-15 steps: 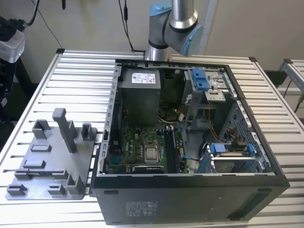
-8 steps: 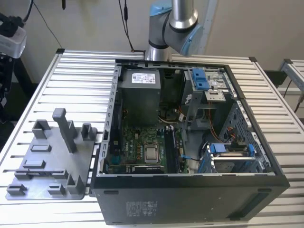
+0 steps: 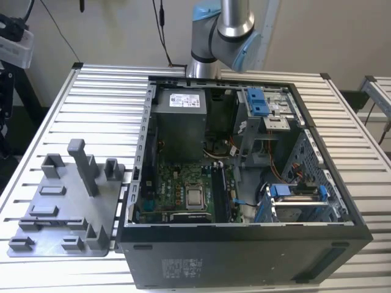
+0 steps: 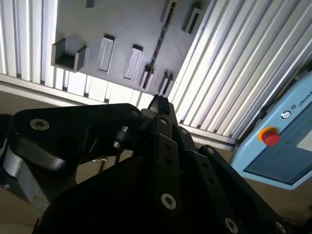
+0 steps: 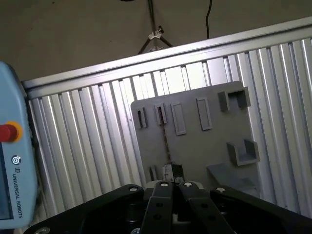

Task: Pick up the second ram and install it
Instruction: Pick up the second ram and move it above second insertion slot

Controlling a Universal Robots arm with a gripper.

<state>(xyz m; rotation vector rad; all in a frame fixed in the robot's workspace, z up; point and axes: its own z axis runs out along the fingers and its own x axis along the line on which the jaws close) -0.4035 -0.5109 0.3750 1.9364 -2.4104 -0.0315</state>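
In both wrist views my gripper [image 5: 171, 181] [image 4: 158, 105] hangs high over the grey plastic tray [image 5: 214, 141] [image 4: 122, 24], its black fingers drawn together. The second ram [image 5: 165, 144] [image 4: 156, 48] shows edge-on as a thin dark speckled strip standing in the tray's holders, with the gripper not holding it. In the exterior view the tray [image 3: 61, 207] lies at the exterior view's left, beside the open computer case [image 3: 244, 268]. The green motherboard [image 3: 177, 183] and its long black slots [image 3: 221, 194] lie inside the case.
The arm's grey and blue joints [image 3: 223, 27] rise behind the case. The tray carries upright posts, one of them tall [image 3: 82, 165]. A slatted metal table [image 3: 104, 97] bears everything. A blue teach pendant with a red button [image 5: 14, 146] [image 4: 282, 141] sits beyond the table's edge.
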